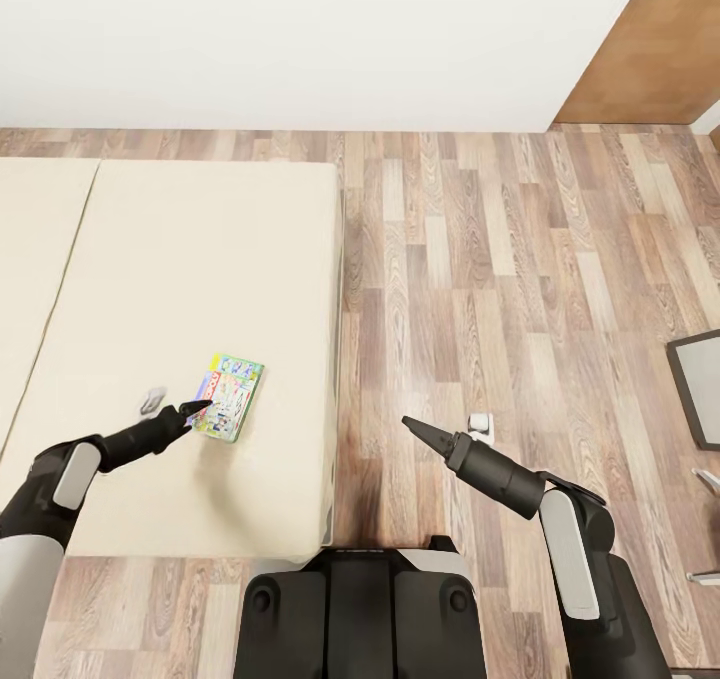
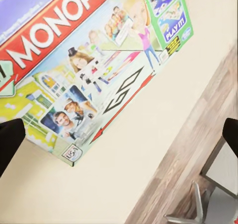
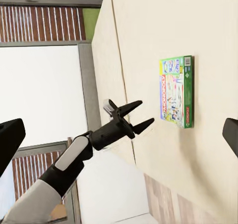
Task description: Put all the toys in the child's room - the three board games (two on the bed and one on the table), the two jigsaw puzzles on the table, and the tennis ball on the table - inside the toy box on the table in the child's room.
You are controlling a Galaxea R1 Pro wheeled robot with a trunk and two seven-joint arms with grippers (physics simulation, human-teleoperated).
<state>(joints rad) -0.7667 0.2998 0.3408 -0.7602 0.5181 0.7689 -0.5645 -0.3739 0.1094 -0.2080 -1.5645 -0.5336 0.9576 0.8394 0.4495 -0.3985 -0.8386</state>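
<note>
One board game [image 1: 229,410] lies on bed [image 1: 180,289]

A plain white wall [image 1: 300,39] runs along the far side of the floor. At the far right corner stands a brown wooden panel [image 1: 650,49]. A small white object [image 1: 480,423] lies on the planks. At the right edge there is a grey flat surface with dark frame [image 1: 700,384].
</note>
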